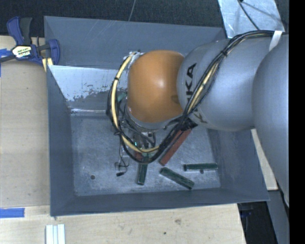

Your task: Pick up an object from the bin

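Observation:
My gripper [138, 143] hangs low over the middle of the bin floor, mostly hidden under the arm's orange cover and its cables. Just below it a short dark green bar [141, 175] stands nearly upright in the view, near the front wall. To its left lies a small black bent wire piece [121, 167]. A reddish-brown stick [173, 145] slants away from the gripper's right side, its upper end tucked under the arm.
Two more dark green bars lie at the front right of the bin floor: one slanted [177, 179], one nearly level [201, 167]. The arm covers the bin's back right part. The floor's left part is bare apart from a small dark speck [92, 176].

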`<act>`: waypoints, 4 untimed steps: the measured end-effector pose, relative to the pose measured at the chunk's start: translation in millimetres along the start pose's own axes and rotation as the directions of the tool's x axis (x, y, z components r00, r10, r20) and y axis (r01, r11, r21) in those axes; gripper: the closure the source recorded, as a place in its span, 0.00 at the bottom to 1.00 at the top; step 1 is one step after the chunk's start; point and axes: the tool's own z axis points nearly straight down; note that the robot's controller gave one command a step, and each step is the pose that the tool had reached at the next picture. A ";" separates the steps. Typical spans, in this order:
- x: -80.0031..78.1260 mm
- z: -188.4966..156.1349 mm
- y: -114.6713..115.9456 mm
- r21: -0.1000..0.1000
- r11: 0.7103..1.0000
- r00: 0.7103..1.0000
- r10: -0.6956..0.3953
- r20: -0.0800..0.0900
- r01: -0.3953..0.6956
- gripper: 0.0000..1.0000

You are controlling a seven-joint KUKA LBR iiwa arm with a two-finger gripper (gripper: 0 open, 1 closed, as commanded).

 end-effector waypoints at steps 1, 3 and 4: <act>-2.1 -4.1 -0.7 -0.002 1.000 1.000 0.003 0.008 -0.003 0.00; -28.0 41.7 -92.4 0.003 0.995 0.995 -0.099 0.004 0.099 0.00; -57.8 77.5 -92.1 0.001 0.992 0.991 -0.130 0.014 0.130 0.00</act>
